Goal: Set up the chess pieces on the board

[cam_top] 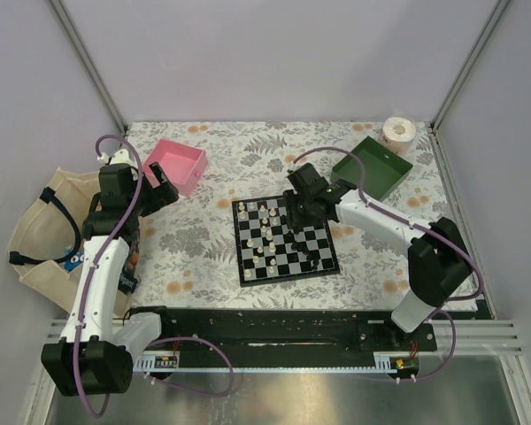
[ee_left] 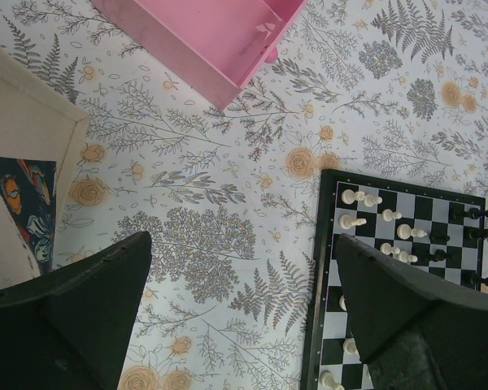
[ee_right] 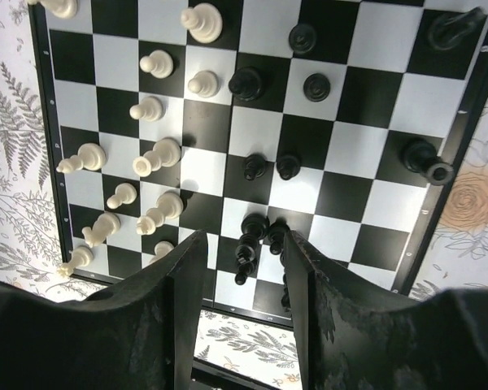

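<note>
Two or three black chessmen [ee_right: 252,234] crowd the gap of the right gripper [ee_right: 244,241], whose jaws stand parted low over the board [ee_right: 366,101]. I cannot tell whether either finger touches them. The left gripper [ee_left: 242,244] hovers with its jaws spread wide and nothing between them, over the floral tablecloth [ee_left: 195,195] just left of the board.

The chess pieces are scattered over the squares rather than in ranks. The white chessmen [ee_right: 167,154] sit mostly toward one side, all standing upright, and other black ones stand toward the middle and the far border. Each is much narrower than a finger, so I judge them very light, hard and smooth, apt to tip, roll or spring out of a pinch. Taking one low on the stem, just above its base, with the fingers square to it looks safest. Close neighbours will likely get knocked, since the fingers are wide next to the gaps.

The board lies flat on the tablecloth, which may let it slide under a sideways push. Beyond it are a pink tray [cam_top: 179,164] at far left, a green tray [cam_top: 372,166] at far right with a roll of toilet paper behind, and a cloth bag [cam_top: 35,230] off the table's left edge. Plain pale walls close in the workspace.
</note>
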Robot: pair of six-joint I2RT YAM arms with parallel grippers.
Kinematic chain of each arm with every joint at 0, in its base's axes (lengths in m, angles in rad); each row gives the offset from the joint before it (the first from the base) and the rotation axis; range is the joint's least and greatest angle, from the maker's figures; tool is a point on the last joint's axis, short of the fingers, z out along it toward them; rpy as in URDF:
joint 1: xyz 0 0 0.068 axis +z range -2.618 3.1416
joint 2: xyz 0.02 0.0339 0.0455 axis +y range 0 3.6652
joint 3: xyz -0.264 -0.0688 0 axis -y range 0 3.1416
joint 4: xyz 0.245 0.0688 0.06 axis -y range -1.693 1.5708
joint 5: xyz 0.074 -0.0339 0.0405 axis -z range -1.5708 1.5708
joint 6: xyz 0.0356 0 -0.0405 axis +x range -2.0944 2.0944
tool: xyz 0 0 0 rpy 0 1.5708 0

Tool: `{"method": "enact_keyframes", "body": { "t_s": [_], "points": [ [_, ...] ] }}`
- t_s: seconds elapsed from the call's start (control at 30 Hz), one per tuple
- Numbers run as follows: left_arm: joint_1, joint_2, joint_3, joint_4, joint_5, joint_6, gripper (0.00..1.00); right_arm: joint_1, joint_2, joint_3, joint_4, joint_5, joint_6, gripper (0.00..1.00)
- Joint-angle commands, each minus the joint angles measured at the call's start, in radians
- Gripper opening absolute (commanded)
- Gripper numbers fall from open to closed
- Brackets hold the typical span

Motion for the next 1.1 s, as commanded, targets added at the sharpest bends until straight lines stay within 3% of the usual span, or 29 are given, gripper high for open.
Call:
{"method": "enact_keyframes", "body": {
  "t_s": [0.0,0.4,1.07],
  "points": [
    [0.009,0.002,0.008,0.033,0.015,-0.01,0.99,0.036,0.038,0.017,-0.01,-0.009,0.012,0.52],
    [0.009,0.005,0.008,0.033,0.022,-0.011,0.99,0.068,0.086,0.031,-0.053,0.009,0.007,0.55],
    [0.009,-0.001,0.007,0.032,0.021,-0.008,0.99,0.086,0.124,0.048,-0.073,0.02,0.001,0.38]
  ]
}}
